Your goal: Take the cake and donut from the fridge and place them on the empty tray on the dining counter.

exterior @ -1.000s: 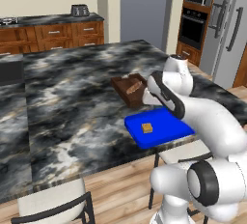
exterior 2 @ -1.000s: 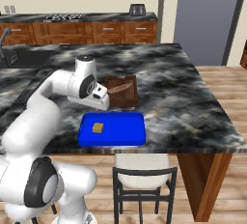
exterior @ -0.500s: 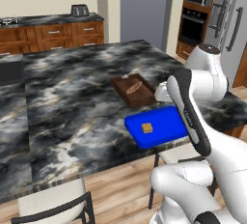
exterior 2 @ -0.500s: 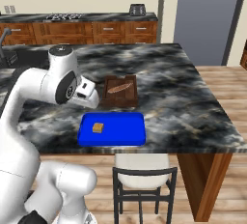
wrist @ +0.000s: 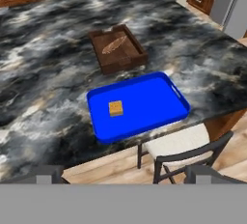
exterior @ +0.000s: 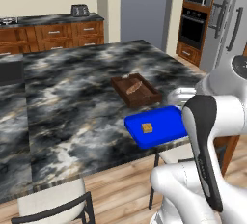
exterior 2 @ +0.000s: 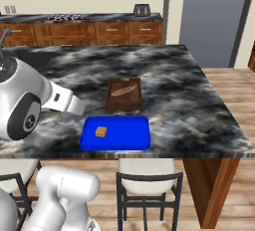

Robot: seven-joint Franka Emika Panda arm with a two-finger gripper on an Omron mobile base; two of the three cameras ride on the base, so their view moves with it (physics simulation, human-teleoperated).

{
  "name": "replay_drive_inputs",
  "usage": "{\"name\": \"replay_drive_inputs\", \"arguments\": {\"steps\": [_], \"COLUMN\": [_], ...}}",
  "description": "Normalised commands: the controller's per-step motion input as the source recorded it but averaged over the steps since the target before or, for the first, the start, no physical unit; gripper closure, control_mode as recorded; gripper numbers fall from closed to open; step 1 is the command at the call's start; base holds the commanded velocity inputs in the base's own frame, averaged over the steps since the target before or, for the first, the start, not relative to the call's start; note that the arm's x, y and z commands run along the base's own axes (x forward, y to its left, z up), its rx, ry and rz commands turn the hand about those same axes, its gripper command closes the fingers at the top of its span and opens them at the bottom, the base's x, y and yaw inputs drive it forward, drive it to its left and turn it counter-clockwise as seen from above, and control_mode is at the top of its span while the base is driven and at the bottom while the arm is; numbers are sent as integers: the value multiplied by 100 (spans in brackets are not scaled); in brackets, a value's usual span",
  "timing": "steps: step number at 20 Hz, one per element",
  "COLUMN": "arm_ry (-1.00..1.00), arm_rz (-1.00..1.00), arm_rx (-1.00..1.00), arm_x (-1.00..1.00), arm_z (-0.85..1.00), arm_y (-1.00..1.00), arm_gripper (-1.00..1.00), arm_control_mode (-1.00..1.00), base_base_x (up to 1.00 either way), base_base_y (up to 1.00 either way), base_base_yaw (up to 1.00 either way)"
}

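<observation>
Above the front edge of the dining counter (wrist: 58, 35), the gripper (wrist: 123, 172) hung empty, its jaws spread wide, looking down at one cake (wrist: 115, 108) on one blue tray (wrist: 159, 103).

Both dark fingertips (wrist: 48, 174) stood far apart with nothing between them, which suggested the cake had been set down and let go. It lay flat on the tray's left half, clear of the rim, and half the job looked done. No donut lay on the tray; by my judgement it was yet to be fetched from the fridge (exterior: 230, 22), which stood with both doors closed at the far right of the left base view. One brown wooden tray (wrist: 117, 48) sat just behind the blue one, apart from it, holding a long brown loaf (wrist: 115, 44). Two chairs (wrist: 185, 150) stood tucked beneath the counter edge.
</observation>
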Motion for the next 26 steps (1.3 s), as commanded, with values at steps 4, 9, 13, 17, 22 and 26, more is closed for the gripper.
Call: {"name": "replay_drive_inputs", "arguments": {"steps": [4, 9, 13, 17, 22, 26], "arm_ry": [9, -1, -5, -2, 0, 0], "arm_rz": [-2, 0, 0, 0, 0, 0], "arm_rx": [0, 0, 0, 0, 0, 0], "arm_x": [-24, -71, -98, -48, 0, 0], "arm_z": [81, 62, 30, 15, 0, 0], "arm_y": [0, 0, 0, 0, 0, 0], "arm_gripper": [-100, -100, -100, -100, -100, -100], "arm_control_mode": [-100, -100, -100, 100, 100, 100], "base_base_x": [0, 0, 0, 1, 82, 71], "base_base_y": [0, 0, 0, -5, -65, -100], "base_base_yaw": [0, 0, 0, 0, -1, -18]}}
